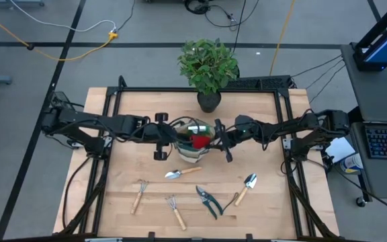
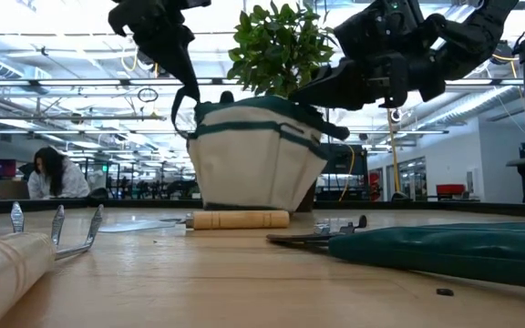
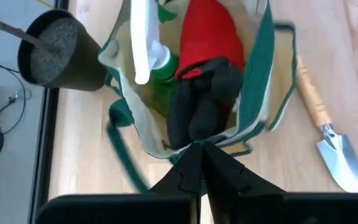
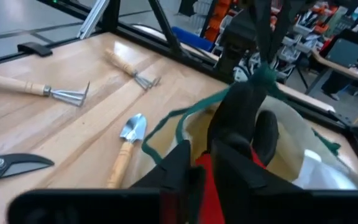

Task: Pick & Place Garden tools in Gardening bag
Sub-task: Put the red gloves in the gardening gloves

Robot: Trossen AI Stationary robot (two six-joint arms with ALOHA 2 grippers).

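While left hand (image 3: 199,149) pinches gardening bag (image 3: 263,81) rim, gloves (image 3: 207,68), spray bottle (image 3: 160,65) inside, right hand (image 4: 207,152) opening near gloves

— Are you getting enough light on the table (image 1: 261,202)?

— You're getting even, bright overhead light; shadows under the tools are lying soft and short.

— And the level view?

— Ceiling strips behind the gardening bag (image 2: 258,164) are glaring, silhouetting both arms. The wooden handle (image 2: 7,264) nearest you is blurring out of focus.
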